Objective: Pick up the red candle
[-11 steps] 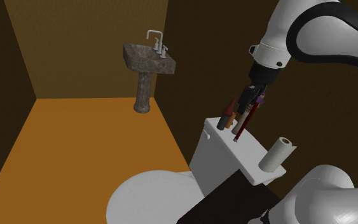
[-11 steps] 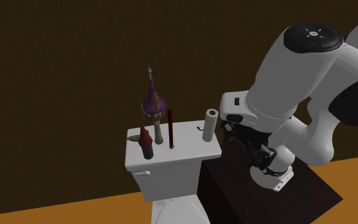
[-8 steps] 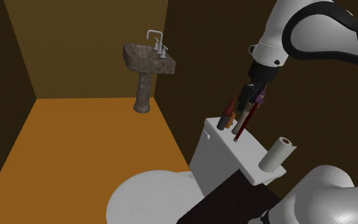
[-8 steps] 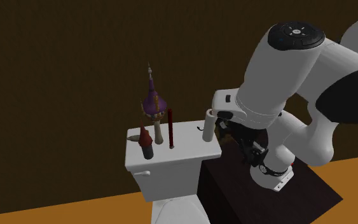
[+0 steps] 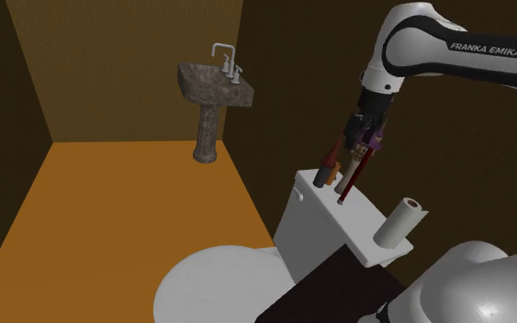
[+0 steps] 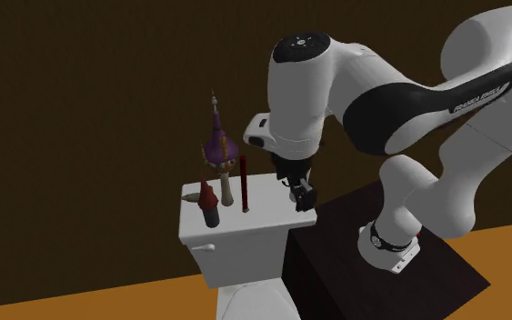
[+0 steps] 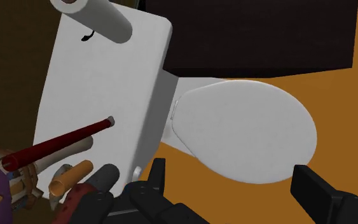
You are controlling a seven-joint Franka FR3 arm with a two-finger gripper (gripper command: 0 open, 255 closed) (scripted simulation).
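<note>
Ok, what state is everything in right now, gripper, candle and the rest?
gripper: open, holding nothing.
red candle: upright on the toilet tank, not held.
paper roll: upright on the tank.
dark bottle: upright beside the candle.
toilet lid: down.

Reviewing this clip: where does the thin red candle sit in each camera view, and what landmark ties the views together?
Shoulder view: the red candle stands on the toilet tank, right of centre.
Second exterior view: the red candle is upright on the toilet tank, centre-left.
Wrist view: the red candle shows against the toilet tank, beside an orange cylinder.
Shared landmark: the white toilet tank.
</note>
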